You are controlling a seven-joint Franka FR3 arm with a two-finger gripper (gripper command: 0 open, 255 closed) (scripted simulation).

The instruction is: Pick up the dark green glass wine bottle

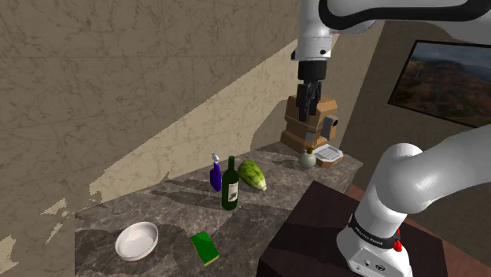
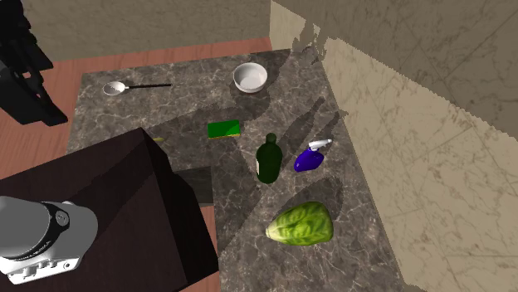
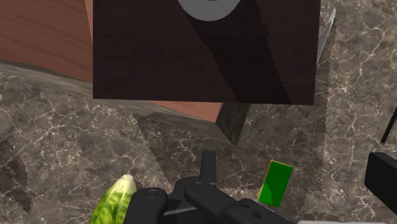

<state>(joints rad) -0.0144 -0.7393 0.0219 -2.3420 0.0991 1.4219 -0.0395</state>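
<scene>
- Overhead: gripper (image 1: 312, 96), all black, hanging high above the counter with its tips pointing down; jaws released, nothing between them. In the wrist view its fingers (image 3: 207, 167) stand well apart.
- Wine bottle (image 1: 230, 185), dark green glass, upright on the dark marbled counter (image 1: 110, 212); well below the jaws and off towards the shoulder view's left, touched by nothing.
- Spray bottle (image 1: 215, 175), blue with a white nozzle, upright; just beside the wine bottle on the side away from the jaws, not touching it.
- Lettuce head (image 1: 252, 175), pale green, lying on its side; near the wine bottle, and farther from the jaws than the sponge.
- Sponge (image 1: 206, 247), green, flat on the counter; nearer to the jaws than the wine bottle.
- Bowl (image 1: 137, 240), white, upright; beyond the sponge, well apart from the jaws.
- Spoon (image 2: 116, 87), pale head and dark handle, lying flat near the counter's end past the bowl.
- Stand (image 2: 100, 207), dark box, set against the counter's edge.
- Brown appliance (image 1: 303, 130), at the counter's far end, seen behind the jaws in the shoulder view.
</scene>
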